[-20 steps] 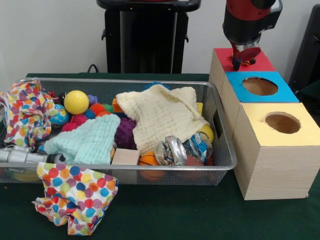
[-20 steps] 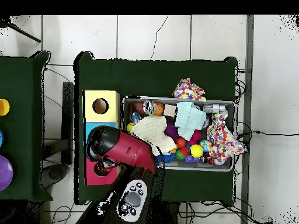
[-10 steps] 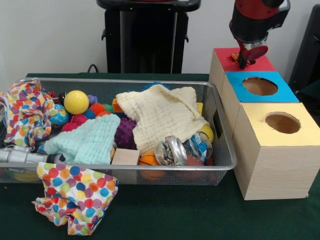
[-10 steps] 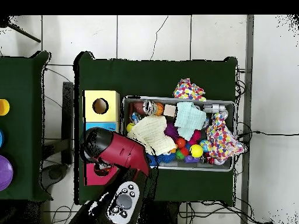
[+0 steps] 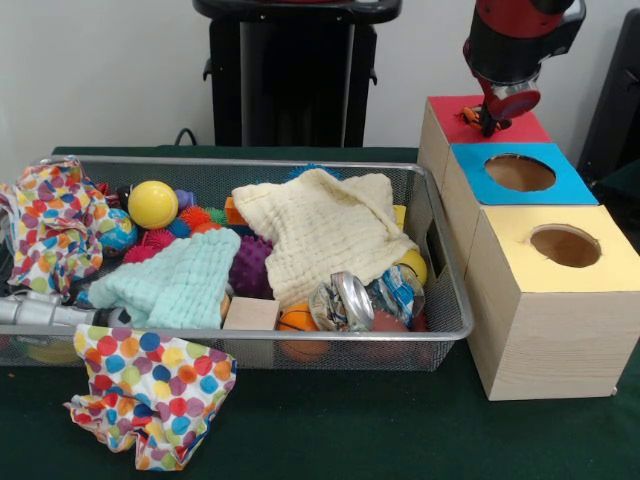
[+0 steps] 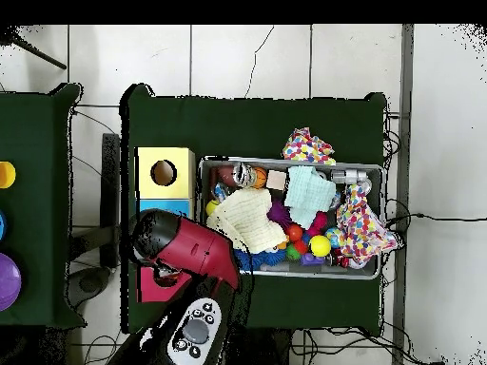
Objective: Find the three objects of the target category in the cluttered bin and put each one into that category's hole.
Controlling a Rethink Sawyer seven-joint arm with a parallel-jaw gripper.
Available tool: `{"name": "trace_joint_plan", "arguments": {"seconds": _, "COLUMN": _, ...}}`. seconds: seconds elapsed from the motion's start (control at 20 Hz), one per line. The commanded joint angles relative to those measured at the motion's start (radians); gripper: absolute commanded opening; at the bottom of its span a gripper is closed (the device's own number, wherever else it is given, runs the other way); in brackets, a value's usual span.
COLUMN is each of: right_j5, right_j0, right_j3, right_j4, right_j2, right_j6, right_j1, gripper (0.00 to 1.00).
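Observation:
My gripper (image 5: 490, 122) hangs from the red arm just over the red-topped box (image 5: 522, 128), the farthest of three boxes. A small orange bit (image 5: 468, 112) shows beside its tip, and I cannot tell whether it is held. In the overhead view the arm's head (image 6: 160, 238) covers the gripper and most of the red box (image 6: 149, 287). The wire bin (image 5: 250, 161) holds a yellow ball (image 5: 152, 203), orange and purple spiky balls (image 5: 250, 265), a small orange ball (image 5: 298, 318), a crushed can (image 5: 345, 300) and a wooden block (image 5: 250, 313).
A blue-topped box (image 5: 570, 186) and a yellow-topped box (image 5: 520, 240), each with a round hole, stand in a row beside the bin. A cream cloth (image 5: 320, 230) and a mint cloth (image 5: 175, 280) cover much of the bin. A polka-dot cloth (image 5: 150, 395) lies on the table against its front side.
The gripper has shifted a little right over the red box. The orange bit stayed by its tip. The bin's contents have not moved.

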State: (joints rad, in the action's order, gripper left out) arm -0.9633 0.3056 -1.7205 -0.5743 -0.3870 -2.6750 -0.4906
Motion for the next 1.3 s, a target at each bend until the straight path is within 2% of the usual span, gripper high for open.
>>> {"name": "trace_joint_plan", "arguments": {"seconds": 0.05, "right_j5": 0.172, "right_j0": 0.013, "right_j3": -0.15, "right_j4": -0.059, "right_j2": 0.101, "right_j6": -0.24, "right_j1": 0.148, "gripper": 0.0}}
{"name": "trace_joint_plan", "arguments": {"seconds": 0.45, "right_j5": 0.212, "right_j0": 0.007, "right_j3": -0.152, "right_j4": -0.085, "right_j2": 0.106, "right_j6": -0.209, "right_j1": 0.184, "gripper": 0.0}}
{"name": "trace_joint_plan", "arguments": {"seconds": 0.85, "right_j5": 0.209, "right_j0": 0.005, "right_j3": -0.161, "right_j4": -0.099, "right_j2": 0.103, "right_j6": -0.186, "right_j1": 0.193, "gripper": 0.0}}
{"name": "trace_joint_plan", "arguments": {"seconds": 1.15, "right_j5": 0.183, "right_j0": 0.025, "right_j3": -0.149, "right_j4": -0.059, "right_j2": 0.065, "right_j6": -0.182, "right_j1": 0.186, "gripper": 0.0}}
{"name": "trace_joint_plan", "arguments": {"seconds": 1.3, "right_j5": 0.268, "right_j0": 0.006, "right_j3": -0.183, "right_j4": -0.062, "right_j2": 0.078, "right_j6": -0.108, "right_j1": 0.161, "gripper": 0.0}}
